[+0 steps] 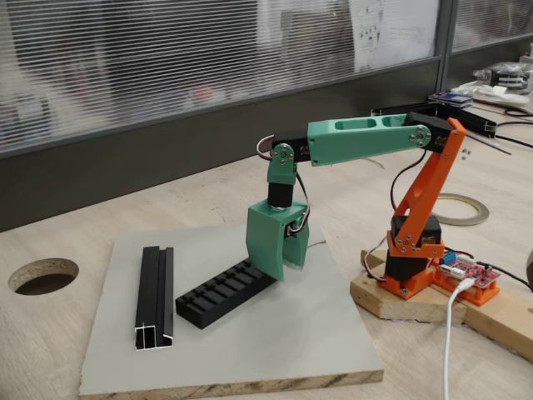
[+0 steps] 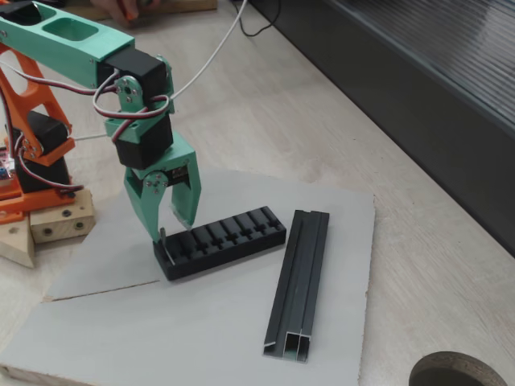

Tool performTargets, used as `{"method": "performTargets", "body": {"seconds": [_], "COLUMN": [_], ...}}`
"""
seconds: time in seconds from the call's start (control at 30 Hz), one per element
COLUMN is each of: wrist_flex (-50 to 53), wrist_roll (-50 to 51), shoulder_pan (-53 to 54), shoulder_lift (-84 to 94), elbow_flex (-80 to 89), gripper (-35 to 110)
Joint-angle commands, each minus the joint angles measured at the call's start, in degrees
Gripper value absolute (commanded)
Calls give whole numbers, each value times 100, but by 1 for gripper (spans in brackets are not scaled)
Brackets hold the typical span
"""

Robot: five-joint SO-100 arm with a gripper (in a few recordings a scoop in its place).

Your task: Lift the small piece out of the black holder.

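Observation:
The black holder point(image 1: 223, 293) point(image 2: 224, 240) lies slantwise on a grey board, its row of slots facing up. In a fixed view, the small piece point(image 2: 163, 240) shows as a thin grey sliver standing at the holder's left end. My green gripper point(image 2: 170, 225) point(image 1: 287, 265) points down over that end, open. One finger point(image 2: 151, 219) comes down just beside the sliver. The other finger point(image 2: 188, 211) hangs just off the holder's far long side. I cannot tell whether the near finger touches the piece. From the other side the gripper's body hides the piece.
A longer black channel rail point(image 1: 156, 296) point(image 2: 298, 283) lies on the same grey board point(image 1: 250, 350) point(image 2: 201, 338) beside the holder. The orange arm base point(image 1: 415, 250) sits on a wooden block. A round hole point(image 1: 43, 275) is cut in the table. A tape roll point(image 1: 462, 208) lies behind.

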Motion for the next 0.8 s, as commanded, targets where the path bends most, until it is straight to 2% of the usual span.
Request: {"method": "performTargets", "body": {"seconds": [0.0, 0.77], "wrist_flex": [-9, 70], "wrist_roll": [26, 62], "shoulder_pan": [-167, -79], "shoulder_lift": [79, 88], "elbow_flex": [26, 26], "gripper": [33, 33]}}
